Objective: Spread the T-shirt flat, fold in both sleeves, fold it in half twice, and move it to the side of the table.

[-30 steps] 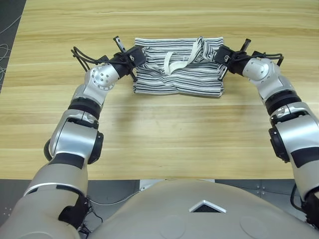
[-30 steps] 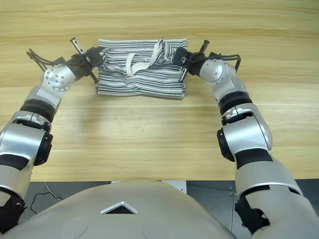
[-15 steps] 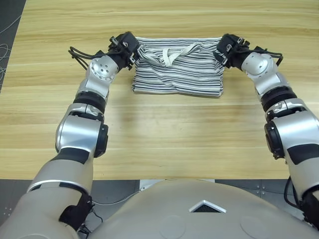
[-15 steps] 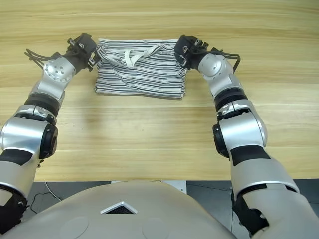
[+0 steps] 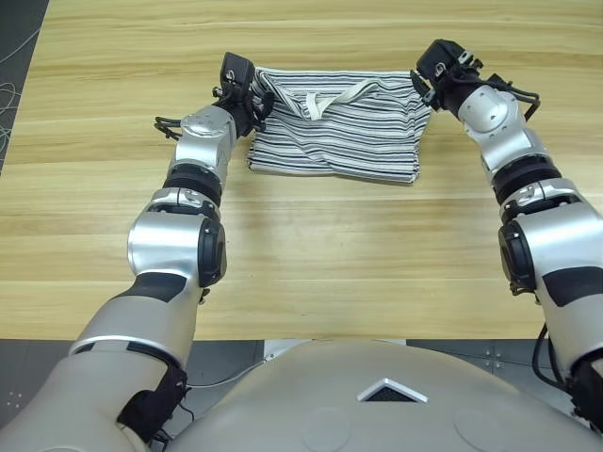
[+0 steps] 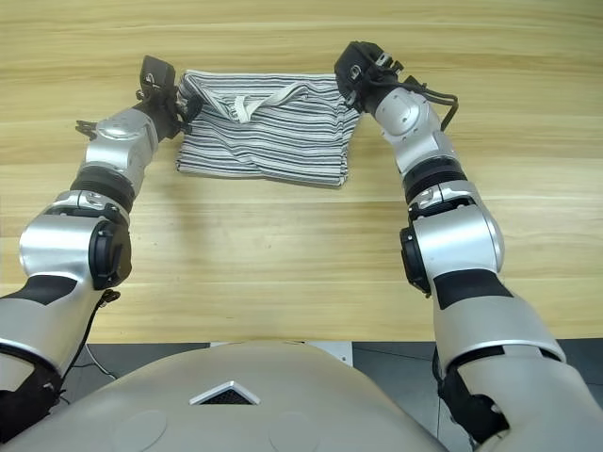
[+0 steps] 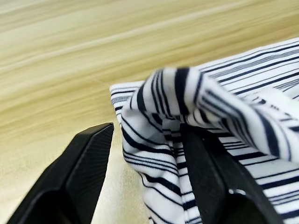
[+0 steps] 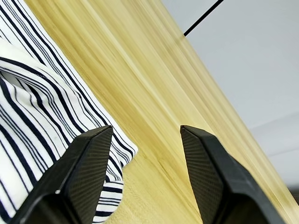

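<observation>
Two far corners of the folded T-shirt on the worktop meet our left hand and right hand, both half open.

Striped T-shirt, folded into a rumpled rectangle, one corner bunched between the parted fingers of the left gripper.

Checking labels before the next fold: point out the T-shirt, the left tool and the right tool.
T-shirt (image 5: 339,132), left eye view, middle of the folded striped cloth.
left tool (image 7: 148,135), left wrist view, midway between its two fingertips.
right tool (image 8: 145,133), right wrist view, midway between its two fingertips.
</observation>
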You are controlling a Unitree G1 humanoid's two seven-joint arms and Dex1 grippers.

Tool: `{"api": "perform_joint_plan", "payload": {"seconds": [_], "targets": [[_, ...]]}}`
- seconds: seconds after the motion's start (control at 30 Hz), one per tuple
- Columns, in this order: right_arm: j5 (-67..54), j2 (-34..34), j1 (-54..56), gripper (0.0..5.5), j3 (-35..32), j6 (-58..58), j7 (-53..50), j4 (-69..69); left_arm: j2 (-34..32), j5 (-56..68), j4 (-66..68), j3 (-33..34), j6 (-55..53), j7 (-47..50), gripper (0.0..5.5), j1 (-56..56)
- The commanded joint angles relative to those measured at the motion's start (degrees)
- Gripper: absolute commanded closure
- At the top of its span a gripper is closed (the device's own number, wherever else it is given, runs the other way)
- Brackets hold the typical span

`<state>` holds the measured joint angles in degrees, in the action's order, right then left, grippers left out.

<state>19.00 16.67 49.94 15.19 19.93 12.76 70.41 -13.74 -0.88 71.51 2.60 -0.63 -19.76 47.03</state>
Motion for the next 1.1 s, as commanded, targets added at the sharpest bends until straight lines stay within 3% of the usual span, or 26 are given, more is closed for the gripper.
{"api": "perform_joint_plan", "payload": {"seconds": [0.03, 0.27, 0.53, 0.63, 0.9, 1.1], "targets": [[-1.9, -2.1, -1.1, 2.83, 0.0, 4.9, 8.2, -2.1, -0.1, 0.1, 0.4, 0.9, -1.9, 2.0, 2.86, 1.1], [-6.4, -8.2, -10.9, 2.83, 2.4, 5.6, 27.8, -11.0, -0.5, -0.7, 0.4, 0.7, -2.4, 3.3, 2.86, 1.0], [-4.3, -10.7, -12.7, 2.83, 2.7, -3.4, 20.8, -9.1, 0.1, -1.1, 0.5, 0.5, -2.5, 3.1, 2.86, 1.4], [-4.8, -10.5, -13.1, 2.83, 2.6, -6.2, 23.8, -7.6, 0.0, -1.4, 0.5, 0.1, -2.4, 3.3, 2.86, 1.4], [-9.0, -6.0, -18.0, 2.83, 4.2, -11.2, 44.4, -12.8, -1.6, -4.5, 0.3, -2.6, -1.1, 2.7, 2.86, 0.9], [-10.0, -3.9, -19.8, 2.83, 4.8, -13.6, 48.1, -16.5, -0.8, -6.1, -1.9, -5.4, -1.3, -2.8, 2.86, -0.9]]}}
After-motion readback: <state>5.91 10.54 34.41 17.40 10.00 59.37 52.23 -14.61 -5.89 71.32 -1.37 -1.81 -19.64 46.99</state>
